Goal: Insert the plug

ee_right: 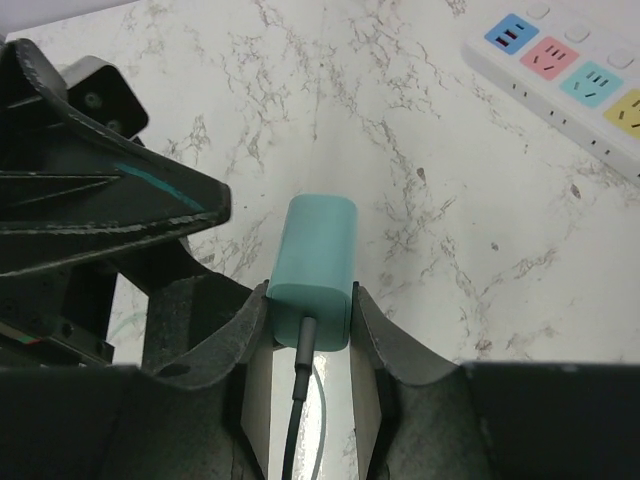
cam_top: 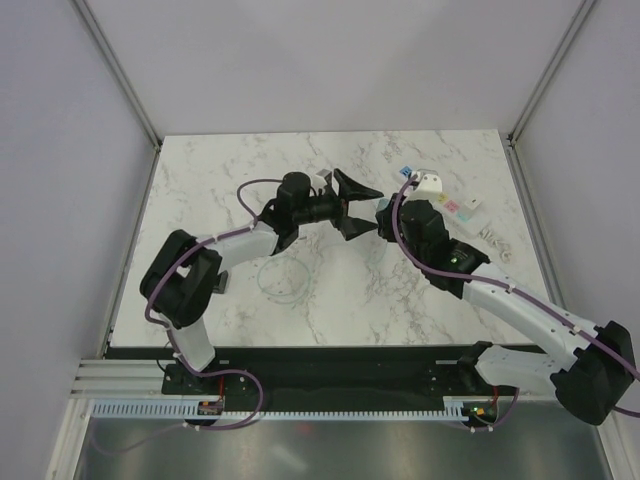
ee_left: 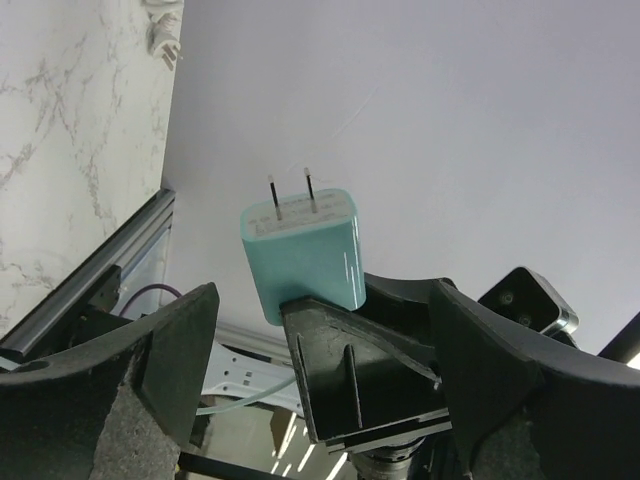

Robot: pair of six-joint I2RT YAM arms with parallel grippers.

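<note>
On the left, the left gripper (cam_top: 372,208) is held with its jaws spread wide and nothing gripped. Just right of it, above the marble table (cam_top: 230,170), the plug (ee_left: 305,250), a teal block, is clamped by its sides in the right gripper (ee_right: 310,292). Its two prongs (ee_left: 275,190) are pointed away from that wrist, and a grey cable (ee_right: 298,400) leaves its rear. Fine print is seen on the pronged face but cannot be read. Farther right, apart from the plug, the white power strip (ee_right: 575,85) is laid flat, its sockets marked by blue, pink, teal and yellow squares; no writing is legible.
</note>
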